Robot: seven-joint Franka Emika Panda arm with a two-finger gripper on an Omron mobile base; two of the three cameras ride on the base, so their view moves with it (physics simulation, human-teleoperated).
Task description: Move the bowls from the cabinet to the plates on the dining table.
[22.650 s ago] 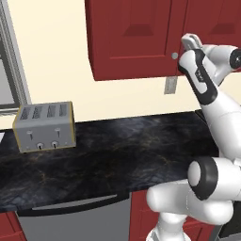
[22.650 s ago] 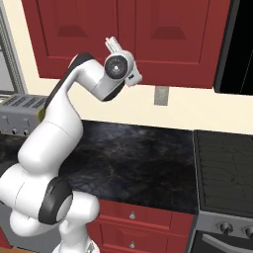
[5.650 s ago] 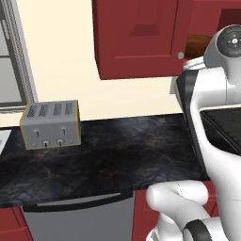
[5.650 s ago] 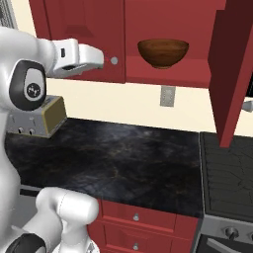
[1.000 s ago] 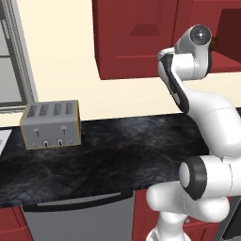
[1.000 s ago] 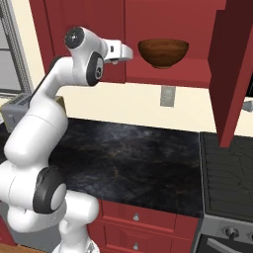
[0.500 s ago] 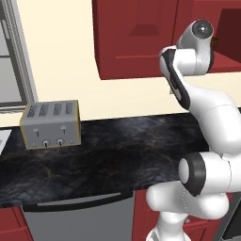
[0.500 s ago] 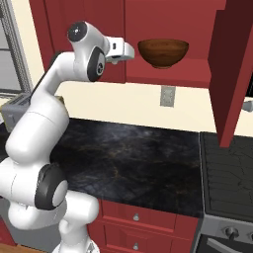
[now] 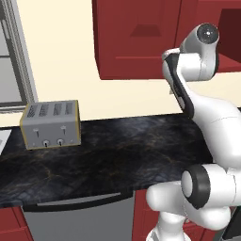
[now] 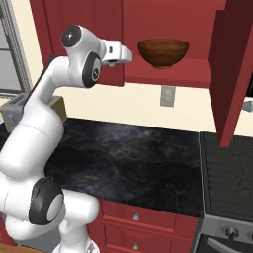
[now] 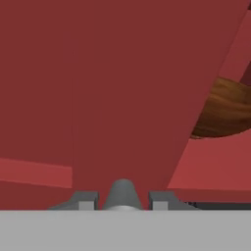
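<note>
A dark brown wooden bowl stands on the shelf of the dark red wall cabinet, whose right door hangs wide open. My gripper is level with the bowl, at the free edge of the left door. In the hand view the small silver knob sits between my finger tips with the gripper shut on it. The red door panel rises just ahead, and the bowl shows past its edge on the right. The plates and the dining table are out of view.
A silver toaster stands on the black marbled counter at the left. A stove top lies at the right, below the open door. A wall outlet sits under the cabinet. My arm reaches up beside the closed left door.
The fingers have drawn in around the knob. The arm's upper part has shifted slightly away from the cabinet. The bowl and the doors have not moved.
</note>
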